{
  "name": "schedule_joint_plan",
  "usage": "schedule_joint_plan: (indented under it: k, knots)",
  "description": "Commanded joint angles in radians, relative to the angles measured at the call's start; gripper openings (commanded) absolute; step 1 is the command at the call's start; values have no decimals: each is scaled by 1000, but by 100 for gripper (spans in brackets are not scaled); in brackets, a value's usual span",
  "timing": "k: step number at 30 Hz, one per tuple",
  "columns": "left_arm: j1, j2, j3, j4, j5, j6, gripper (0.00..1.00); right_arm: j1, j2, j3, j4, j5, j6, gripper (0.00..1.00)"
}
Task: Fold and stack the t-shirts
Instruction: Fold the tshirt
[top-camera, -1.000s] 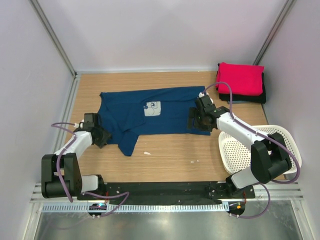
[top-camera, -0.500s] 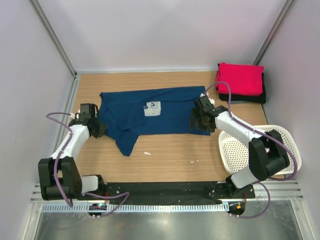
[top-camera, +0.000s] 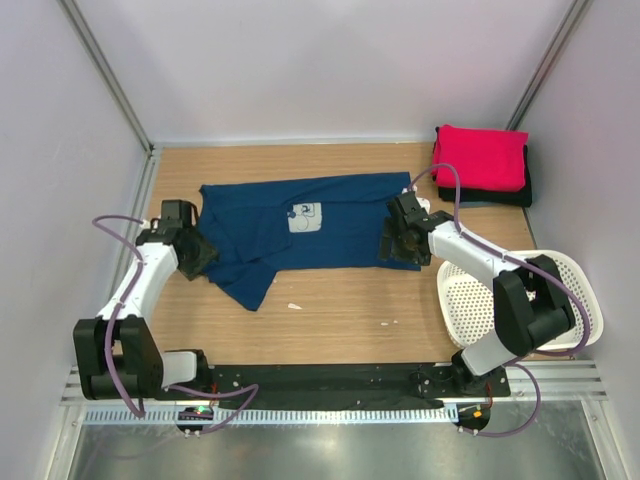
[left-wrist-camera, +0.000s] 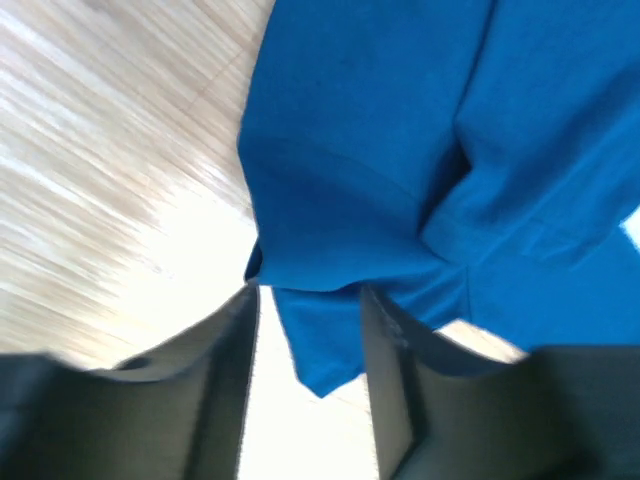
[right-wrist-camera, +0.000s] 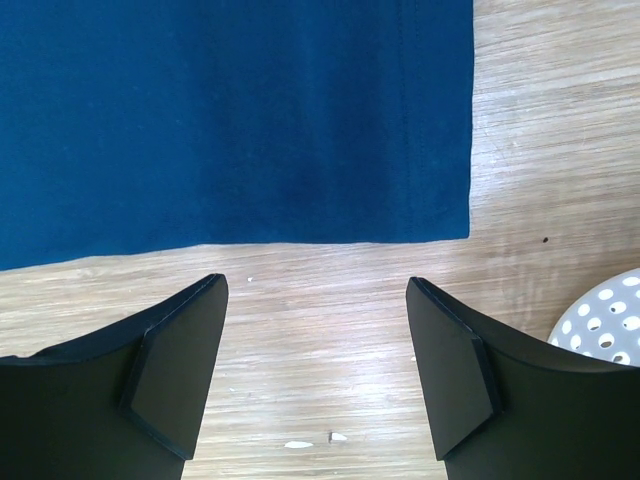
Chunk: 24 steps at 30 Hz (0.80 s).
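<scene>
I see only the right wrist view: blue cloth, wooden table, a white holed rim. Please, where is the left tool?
Observer: The left tool is at the left end of the navy t-shirt, with its fingers apart over a cloth edge.
Operator: Are other shirts already stacked?
Observer: Yes. A pink-red t-shirt lies folded on a black t-shirt in the far right corner.
Operator: Is the chest print up?
Observer: Yes, the pale square print faces up.
</scene>
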Motion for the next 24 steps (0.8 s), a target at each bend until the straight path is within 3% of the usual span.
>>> schedule_joint_plan:
  k: [1, 2, 6, 12, 17, 24]
  knots:
    - [-6, 25, -20, -8, -47, 4, 54, -2, -8, 11, 7, 29, 7, 78]
    - [-8, 26, -43, -5, -50, 1, 59, -4, -11, 11, 1, 29, 7, 78]
    - [-15, -94, -92, -26, -24, -53, 61, -4, -35, 9, -18, 44, 2, 78]
    - [-92, -271, -239, -3, -25, -177, 54, -4, -37, 9, -28, 44, 4, 78]
    - [-114, -182, -274, 89, -18, -209, 47, -4, 3, 41, -34, 30, -13, 78]
    - [-147, -55, -275, 245, -48, -217, 45, -4, 6, 51, -41, 53, -23, 79]
